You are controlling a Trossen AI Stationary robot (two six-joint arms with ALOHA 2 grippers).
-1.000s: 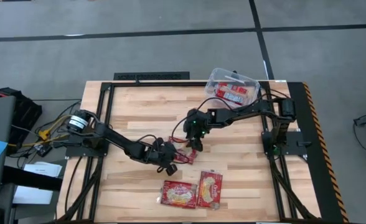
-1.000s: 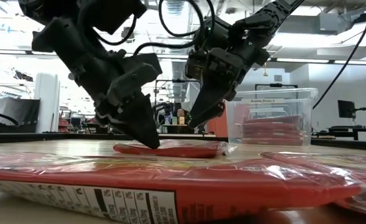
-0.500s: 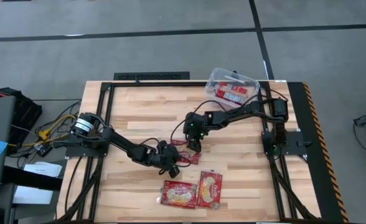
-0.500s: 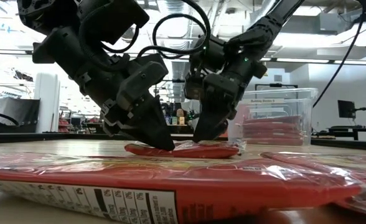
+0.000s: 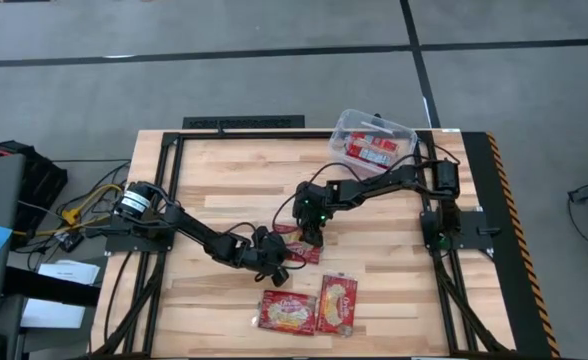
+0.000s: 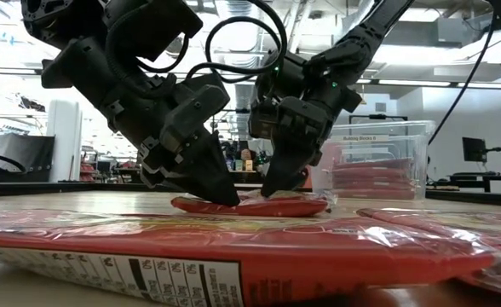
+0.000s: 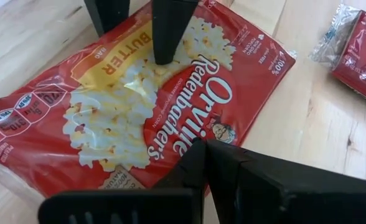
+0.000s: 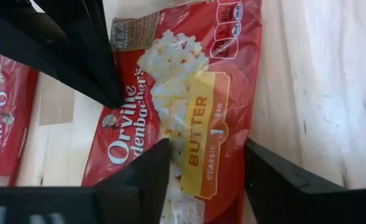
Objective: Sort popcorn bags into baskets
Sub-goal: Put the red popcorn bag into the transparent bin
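Observation:
One red popcorn bag (image 5: 301, 250) with a yellow-cream popcorn picture lies flat on the wooden table between both grippers. It also shows in the low view (image 6: 263, 205) and in both wrist views (image 7: 170, 112) (image 8: 183, 87). My left gripper (image 5: 272, 258) (image 6: 225, 199) is shut, and its tip is down on the bag. My right gripper (image 5: 312, 235) (image 8: 205, 149) is open and stands over the bag's yellow "BUTTER" end. Two more bags (image 5: 287, 310) (image 5: 338, 303) lie flat near the table's near edge. The clear tub (image 5: 342, 130) at the far right holds red bags (image 5: 374, 150). My left gripper presses its shut fingertips (image 7: 198, 152) down on the bag's face by the brand lettering (image 7: 189, 127), slanting down from the table's left. The bag lies flat on the table. My right gripper comes down from above, slanting from the far right. One fingertip (image 7: 164, 56) is at the bag's popcorn picture, beside the yellow panel (image 7: 130, 65). The other finger (image 7: 102, 22) stands at the bag's edge; whether it touches I cannot tell.
The two loose bags lie close in front of the low camera (image 6: 233, 247). One of them shows in the left wrist view (image 7: 363, 56) and one in the right wrist view (image 8: 2, 124). The tub (image 6: 404, 136) stands behind the grippers. A black frame (image 5: 244, 122) runs along the table's edges.
My right gripper has come down from above the bag until its fingers reach the bag's top. My left gripper, tip on the bag, has moved a little toward the table's right, and the bag has slid that way along the table.

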